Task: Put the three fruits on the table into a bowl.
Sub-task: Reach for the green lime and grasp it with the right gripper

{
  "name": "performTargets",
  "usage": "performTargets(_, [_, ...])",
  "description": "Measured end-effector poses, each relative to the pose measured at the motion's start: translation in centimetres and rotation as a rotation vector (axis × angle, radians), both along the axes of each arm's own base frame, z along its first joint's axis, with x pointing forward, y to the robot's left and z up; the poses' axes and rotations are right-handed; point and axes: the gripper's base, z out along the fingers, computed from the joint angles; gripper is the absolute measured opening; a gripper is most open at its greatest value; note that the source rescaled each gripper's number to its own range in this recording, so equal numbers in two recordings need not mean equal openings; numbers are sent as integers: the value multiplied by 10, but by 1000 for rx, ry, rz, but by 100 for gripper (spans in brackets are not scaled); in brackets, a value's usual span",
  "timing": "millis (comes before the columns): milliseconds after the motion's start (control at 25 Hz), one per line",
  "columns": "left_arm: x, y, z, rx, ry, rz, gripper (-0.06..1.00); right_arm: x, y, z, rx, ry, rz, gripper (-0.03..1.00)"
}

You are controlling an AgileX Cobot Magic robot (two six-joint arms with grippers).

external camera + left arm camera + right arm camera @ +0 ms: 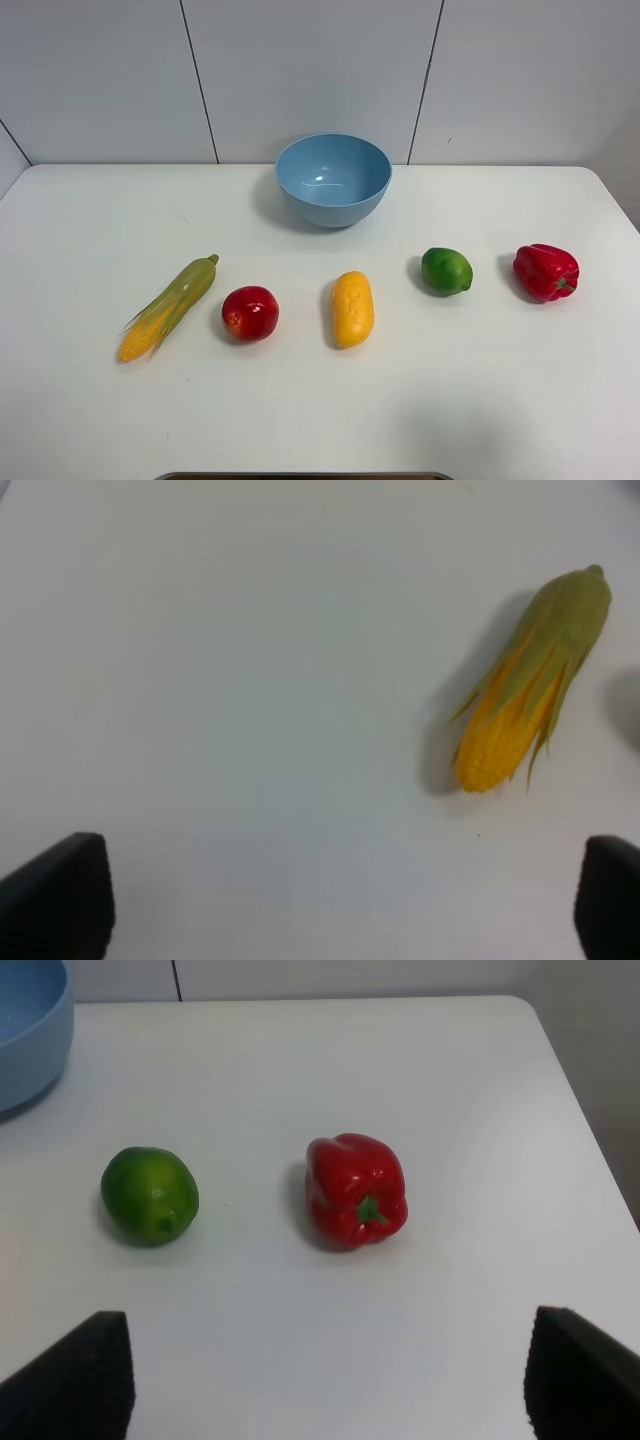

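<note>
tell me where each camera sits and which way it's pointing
Exterior high: mounted high, looks down on table and bowl; no robot shows.
Left wrist: on left arm, faces the corn cob; left gripper open.
Right wrist: on right arm, faces lime, bell pepper, bowl; right gripper open.
Shared: lime in exterior and right wrist.

On the table (90, 400) a row runs left to right: corn (170, 307), apple (250, 313), mango (352, 308), lime (446, 271), pepper (545, 271). The bowl (333, 205) stands behind the mango, well apart.
</note>
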Motion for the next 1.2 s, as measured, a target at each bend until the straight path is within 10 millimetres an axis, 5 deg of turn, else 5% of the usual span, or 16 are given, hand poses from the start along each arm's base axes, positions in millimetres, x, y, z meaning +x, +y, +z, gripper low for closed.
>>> performTargets(400, [0, 0, 0, 0, 0, 0, 86, -1, 0, 2, -3, -8, 2, 64])
performTargets(760, [0, 0, 0, 0, 0, 0, 86, -16, 0, 58, -11, -194, 6, 64])
performTargets(920, [0, 0, 0, 0, 0, 0, 86, 5, 0, 85, -16, -137, 9, 64])
performTargets(1200, [0, 0, 0, 0, 0, 0, 86, 71, 1, 117, -18, 33, 10, 64])
